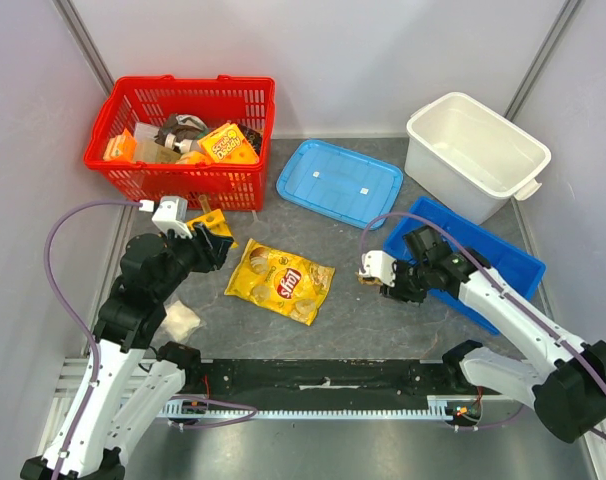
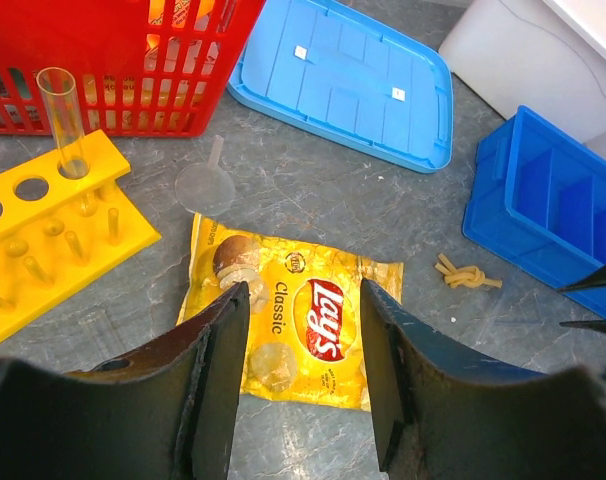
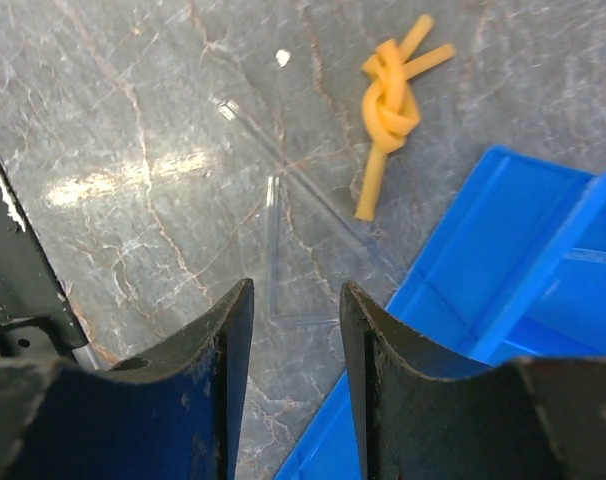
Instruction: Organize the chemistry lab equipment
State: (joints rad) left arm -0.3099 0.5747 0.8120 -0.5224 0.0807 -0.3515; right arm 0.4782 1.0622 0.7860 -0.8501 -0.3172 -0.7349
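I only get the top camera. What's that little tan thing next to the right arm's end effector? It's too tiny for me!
Observer: It's a yellowish rubber cord tied in a knot. It's lying on the table beside the blue bin.
Operator: Is anything else down there?
Observer: Yes, some clear glass tubing lies flat on the table, right below the open right end effector.
Operator: What about over on the other side?
Observer: One clear test tube stands in a hole of the yellow rack.
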